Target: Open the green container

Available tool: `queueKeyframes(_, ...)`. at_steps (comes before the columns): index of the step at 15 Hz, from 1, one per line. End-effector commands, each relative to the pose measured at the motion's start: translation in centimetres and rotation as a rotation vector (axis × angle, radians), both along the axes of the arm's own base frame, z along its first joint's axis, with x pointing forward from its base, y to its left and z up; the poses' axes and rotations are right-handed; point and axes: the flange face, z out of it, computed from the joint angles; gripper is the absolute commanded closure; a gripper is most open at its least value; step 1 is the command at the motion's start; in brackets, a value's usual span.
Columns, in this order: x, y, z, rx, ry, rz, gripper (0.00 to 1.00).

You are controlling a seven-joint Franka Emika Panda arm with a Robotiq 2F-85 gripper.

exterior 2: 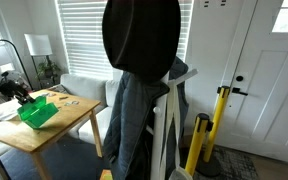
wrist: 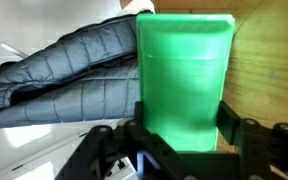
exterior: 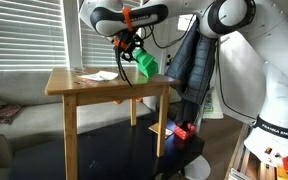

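Gripper clamped on the green container, one finger on either side. In an exterior view, the container hangs tilted over one end of the wooden table, near white papers.

The green container looks like plastic, matt with a soft sheen and faint fine lines across its face. The hand is black and dull; whether it is hard plastic or metal is unclear. The worktop is pale wood, smooth, with visible grain. The jacket is dark quilted cloth with a slight satin shine. In an exterior view the papers are matt white, and the arm has a glossy white shell.
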Motion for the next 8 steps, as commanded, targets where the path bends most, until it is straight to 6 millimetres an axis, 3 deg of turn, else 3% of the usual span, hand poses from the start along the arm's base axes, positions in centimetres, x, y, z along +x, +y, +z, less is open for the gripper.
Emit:
queueKeyframes(1, 0.08, 0.65, 1.06, -0.034, 0.005, -0.004, 0.55)
queueKeyframes(8, 0.05, 1.26, 1.92, -0.083, -0.029, -0.01, 0.55)
